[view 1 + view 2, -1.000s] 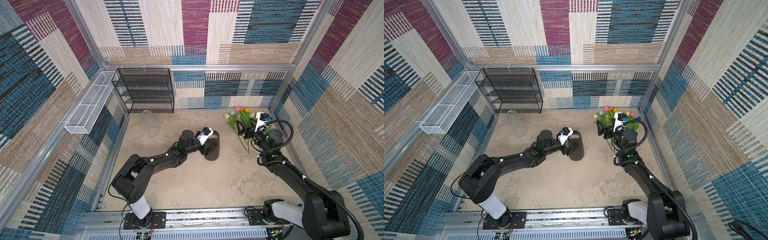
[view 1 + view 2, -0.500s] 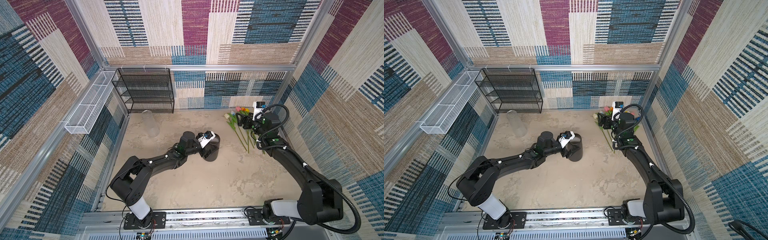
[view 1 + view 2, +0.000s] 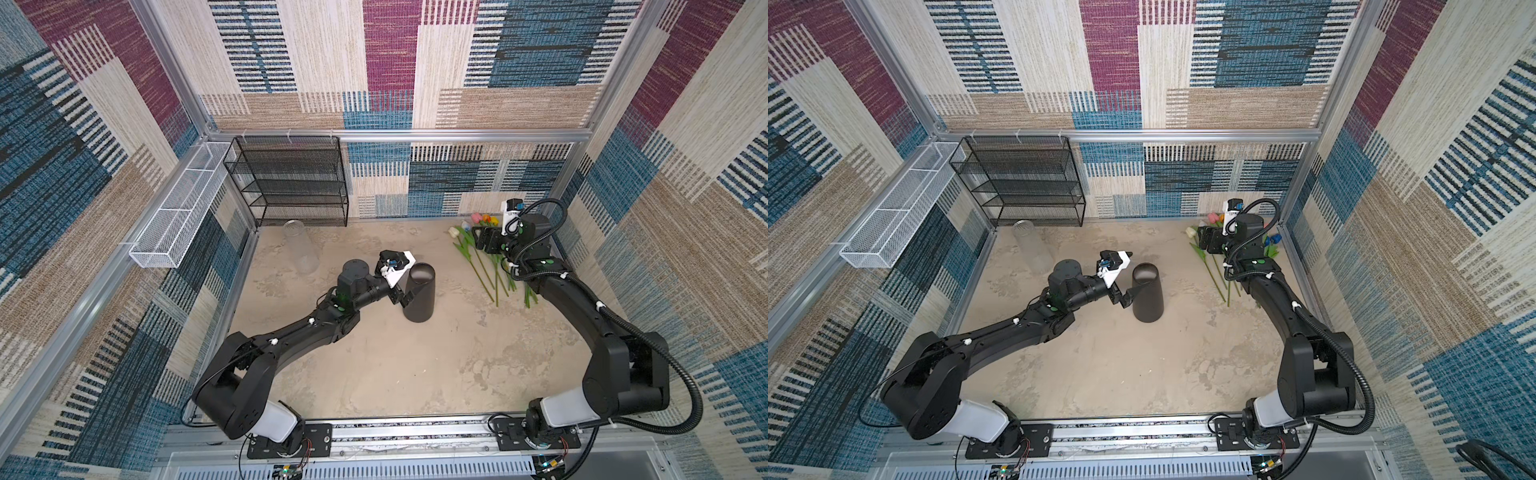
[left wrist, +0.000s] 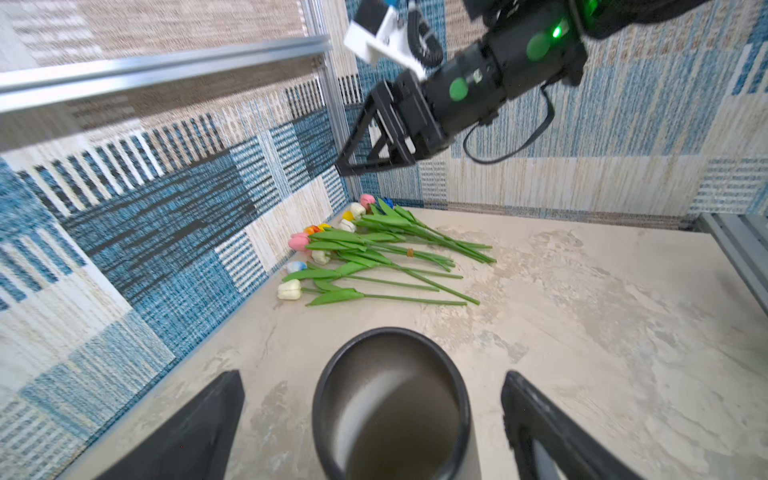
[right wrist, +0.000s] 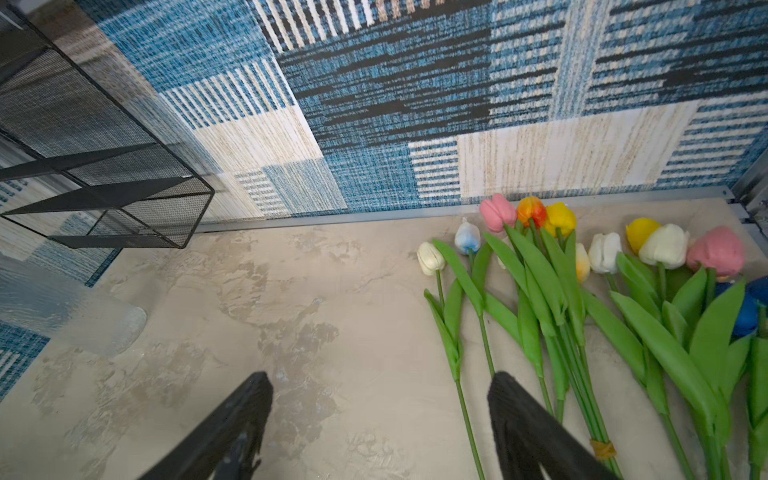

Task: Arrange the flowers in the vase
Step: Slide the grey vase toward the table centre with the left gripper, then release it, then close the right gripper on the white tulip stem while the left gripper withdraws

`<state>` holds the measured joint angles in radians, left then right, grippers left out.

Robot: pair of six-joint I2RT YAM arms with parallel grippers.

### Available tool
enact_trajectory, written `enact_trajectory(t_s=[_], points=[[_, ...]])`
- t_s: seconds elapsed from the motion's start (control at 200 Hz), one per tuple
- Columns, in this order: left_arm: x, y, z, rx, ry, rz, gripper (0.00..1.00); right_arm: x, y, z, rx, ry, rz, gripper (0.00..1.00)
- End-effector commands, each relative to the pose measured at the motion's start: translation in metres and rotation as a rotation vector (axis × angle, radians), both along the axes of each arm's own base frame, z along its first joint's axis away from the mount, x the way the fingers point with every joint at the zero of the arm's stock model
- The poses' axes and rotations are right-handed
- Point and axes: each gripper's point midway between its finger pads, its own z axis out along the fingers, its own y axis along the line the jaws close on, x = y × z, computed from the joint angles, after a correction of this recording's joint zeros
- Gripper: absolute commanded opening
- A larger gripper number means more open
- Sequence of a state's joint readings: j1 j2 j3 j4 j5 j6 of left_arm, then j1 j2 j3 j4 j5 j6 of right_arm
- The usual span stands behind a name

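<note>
Gotta hand this to the right gripper (image 3: 483, 240), jaws wide and empty well above the flowers (image 3: 484, 270) lying flat at upper right, heads up-frame and stems trailing down-frame, left gripper (image 3: 403, 297) spread wide around the vase (image 3: 419, 309) mid-frame.

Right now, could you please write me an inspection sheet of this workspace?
Surface: mottled beige tabletop, no spills seen.
Job's things: flowers lie flat near the back right corner; black vase upright, empty.
Clutter: clear jar, black mesh shelf.
End effectors: left end effector open around the vase; right end effector open, empty, over the flowers.
Cables: black hose loops off the right arm.
Surroundings: patterned walls, white wire basket.
</note>
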<state>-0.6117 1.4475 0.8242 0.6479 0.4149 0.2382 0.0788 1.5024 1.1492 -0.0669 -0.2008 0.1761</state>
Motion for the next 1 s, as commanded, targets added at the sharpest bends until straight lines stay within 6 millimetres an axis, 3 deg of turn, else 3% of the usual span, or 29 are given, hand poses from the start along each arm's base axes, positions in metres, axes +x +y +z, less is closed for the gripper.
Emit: enact_trajectory(t_s=[0.0,0.065,0.165,0.265,0.376,0.481,0.571,0.877,0.997], points=[[-0.021,0.015,0.037,-0.106,-0.051,-0.024,0.99,0.007,-0.010,-0.035,-0.039,0.118,-0.009,0.75],[-0.033,0.029,0.045,-0.122,-0.061,-0.001,0.99,0.014,-0.012,-0.062,-0.075,0.204,-0.005,0.66],[-0.048,0.051,0.027,-0.096,-0.021,0.063,0.99,0.023,-0.015,-0.109,-0.119,0.332,-0.001,0.58],[-0.061,0.074,-0.022,-0.020,0.053,0.138,0.99,0.028,-0.018,-0.148,-0.162,0.444,0.004,0.53],[-0.077,0.099,-0.063,-0.003,0.118,0.213,0.99,0.032,-0.028,-0.180,-0.223,0.532,-0.023,0.49],[-0.088,0.113,-0.097,-0.011,0.162,0.252,0.99,0.034,-0.039,-0.197,-0.277,0.568,-0.057,0.49],[-0.095,0.115,-0.117,0.027,0.193,0.240,0.99,0.037,-0.032,-0.210,-0.271,0.598,-0.008,0.48],[-0.086,0.092,-0.125,0.135,0.167,0.142,0.99,0.045,-0.023,-0.230,-0.282,0.647,0.020,0.39],[-0.081,0.081,-0.110,0.104,0.112,0.104,0.99,0.046,-0.018,-0.226,-0.268,0.632,0.040,0.29]])
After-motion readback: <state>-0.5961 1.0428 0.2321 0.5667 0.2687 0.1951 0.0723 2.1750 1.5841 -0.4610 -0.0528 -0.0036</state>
